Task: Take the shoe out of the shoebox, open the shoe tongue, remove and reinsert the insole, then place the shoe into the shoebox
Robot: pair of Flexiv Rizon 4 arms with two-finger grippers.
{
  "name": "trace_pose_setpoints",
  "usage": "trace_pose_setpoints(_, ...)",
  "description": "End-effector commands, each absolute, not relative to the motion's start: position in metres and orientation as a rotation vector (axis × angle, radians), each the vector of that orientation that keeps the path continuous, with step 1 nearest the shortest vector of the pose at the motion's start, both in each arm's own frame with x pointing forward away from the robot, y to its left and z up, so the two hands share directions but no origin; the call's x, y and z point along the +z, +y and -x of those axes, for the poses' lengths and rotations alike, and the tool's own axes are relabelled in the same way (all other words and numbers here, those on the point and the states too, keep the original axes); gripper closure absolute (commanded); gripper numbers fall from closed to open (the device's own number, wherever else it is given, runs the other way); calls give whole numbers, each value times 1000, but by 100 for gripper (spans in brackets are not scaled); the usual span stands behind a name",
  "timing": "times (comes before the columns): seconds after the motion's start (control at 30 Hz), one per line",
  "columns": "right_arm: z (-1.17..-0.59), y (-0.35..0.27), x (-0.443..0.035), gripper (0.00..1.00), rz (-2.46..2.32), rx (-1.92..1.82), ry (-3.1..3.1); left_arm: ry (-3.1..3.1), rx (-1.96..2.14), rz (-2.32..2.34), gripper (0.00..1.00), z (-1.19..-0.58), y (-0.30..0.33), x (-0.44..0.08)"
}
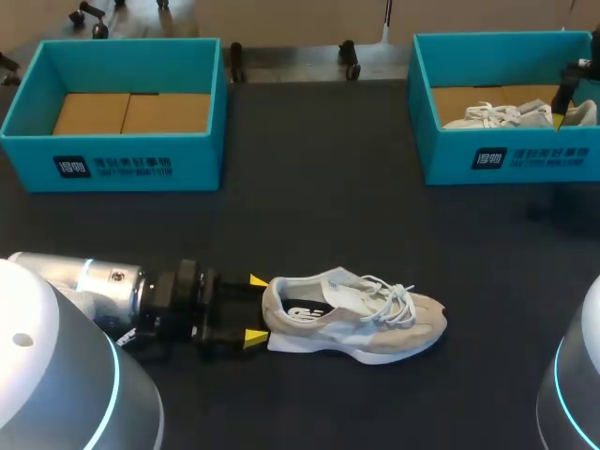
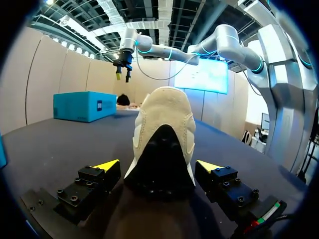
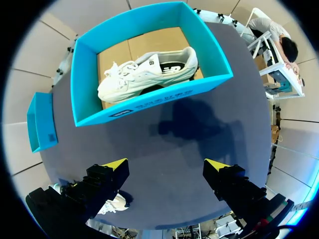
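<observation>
A beige sneaker [image 1: 352,314] lies on its sole on the dark table, toe to the right. My left gripper [image 1: 255,309] is at its heel, open, a yellow tip on each side. In the left wrist view the heel [image 2: 162,144] sits between the open fingers with small gaps on both sides. A white sneaker [image 1: 506,114] lies in the right blue shoebox [image 1: 511,157]. My right gripper [image 1: 562,112] hangs high over the table just in front of that box. In the right wrist view it [image 3: 167,165] is open, over bare table, with the white sneaker [image 3: 147,72] and its box [image 3: 149,104] ahead of the fingers.
A second blue shoebox [image 1: 112,164] stands at the back left, holding only its cardboard floor. Dark tabletop lies between the two boxes and around the beige sneaker. The left wrist view shows the right box [image 2: 83,105] far ahead of the sneaker.
</observation>
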State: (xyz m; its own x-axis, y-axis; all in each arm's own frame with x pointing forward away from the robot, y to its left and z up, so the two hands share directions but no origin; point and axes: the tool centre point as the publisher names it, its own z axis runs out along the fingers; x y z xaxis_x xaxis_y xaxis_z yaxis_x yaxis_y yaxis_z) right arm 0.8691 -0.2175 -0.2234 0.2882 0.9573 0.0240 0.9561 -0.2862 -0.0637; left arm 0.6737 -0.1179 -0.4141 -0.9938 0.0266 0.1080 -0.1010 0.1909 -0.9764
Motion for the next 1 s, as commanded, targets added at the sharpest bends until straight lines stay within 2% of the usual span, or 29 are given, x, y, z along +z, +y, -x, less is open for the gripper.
trace_pose_setpoints(0.03, -868, -217, -224, 0, 2471, 26, -1835, -2339, 1938, -71, 0, -674, -122, -417)
trace_pose_setpoints(1.0, -868, -217, -224, 0, 2471, 26, -1835, -2328, 1919, -32, 0, -664, -147, -415)
